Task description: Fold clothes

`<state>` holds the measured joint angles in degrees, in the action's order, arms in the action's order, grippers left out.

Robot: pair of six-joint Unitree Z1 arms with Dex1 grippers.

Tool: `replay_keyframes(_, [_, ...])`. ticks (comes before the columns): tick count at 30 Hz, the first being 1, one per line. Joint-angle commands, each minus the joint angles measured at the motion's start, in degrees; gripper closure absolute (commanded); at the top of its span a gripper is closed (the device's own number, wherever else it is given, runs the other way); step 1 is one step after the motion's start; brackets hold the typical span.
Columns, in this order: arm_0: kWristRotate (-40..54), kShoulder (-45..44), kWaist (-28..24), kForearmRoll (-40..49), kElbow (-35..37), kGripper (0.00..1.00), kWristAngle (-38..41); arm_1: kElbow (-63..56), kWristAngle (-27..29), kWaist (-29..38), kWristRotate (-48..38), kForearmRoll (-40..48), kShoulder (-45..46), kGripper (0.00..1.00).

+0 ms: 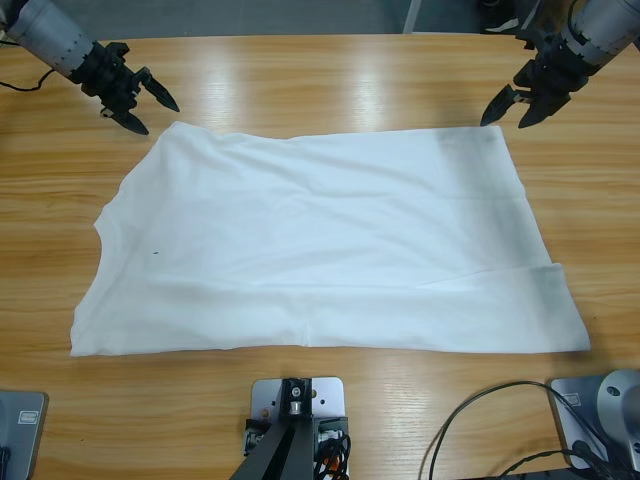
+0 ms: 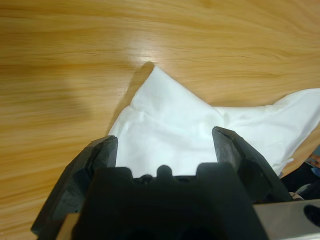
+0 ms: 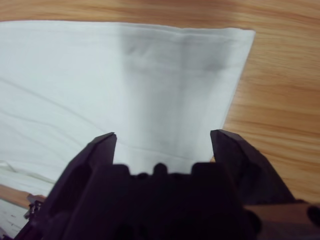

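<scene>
I hung my left gripper at upper left and my right gripper at upper right, both spread wide and empty, each just off a top corner of the white shirt stretched lengthwise across the bench.

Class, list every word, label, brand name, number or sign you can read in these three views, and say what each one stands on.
None can be read.
white shirt: a tiny dark speck near its neckline, too small to tell if it is lettering.
wooden table: no writing.
left gripper and right gripper: no markings visible.
</scene>
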<state>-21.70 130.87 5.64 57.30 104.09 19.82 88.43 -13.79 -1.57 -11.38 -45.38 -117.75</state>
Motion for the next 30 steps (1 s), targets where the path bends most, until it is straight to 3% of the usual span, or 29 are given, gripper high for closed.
replay_keyframes(1, [1.9, 5.0, 2.2, -0.8, 1.3, 0.261, 0.6, -1.1, -0.5, -1.1, 0.5, -0.8, -3.0, 0.22])
replay_keyframes(12, [4.0, 6.7, 3.2, -1.9, 3.3, 0.257, -7.9, -3.0, -0.4, -1.2, 0.9, -0.7, -2.0, 0.22])
replay_keyframes(22, [3.4, 7.4, 5.8, -1.5, 3.4, 0.264, -5.1, -3.3, -0.4, -1.3, 0.9, -0.1, -2.5, 0.22])
replay_keyframes(26, [3.4, 7.3, 5.0, -1.5, 3.8, 0.428, -1.0, -3.7, -0.4, -1.2, 0.9, -0.1, -2.4, 0.222])
replay_keyframes(28, [3.9, 7.2, 4.8, -1.5, 3.6, 0.436, 0.2, -4.0, -0.4, -1.3, 0.9, -0.1, -2.3, 0.225])
replay_keyframes(29, [4.0, 6.9, 4.8, -1.5, 3.4, 0.491, 0.3, -4.1, -0.4, -1.3, 0.9, -0.1, -2.3, 0.225])
replay_keyframes(30, [4.2, 6.5, 4.8, -1.4, 3.3, 0.623, 0.1, -4.1, -0.4, -1.3, 0.9, -0.1, -2.2, 0.225])
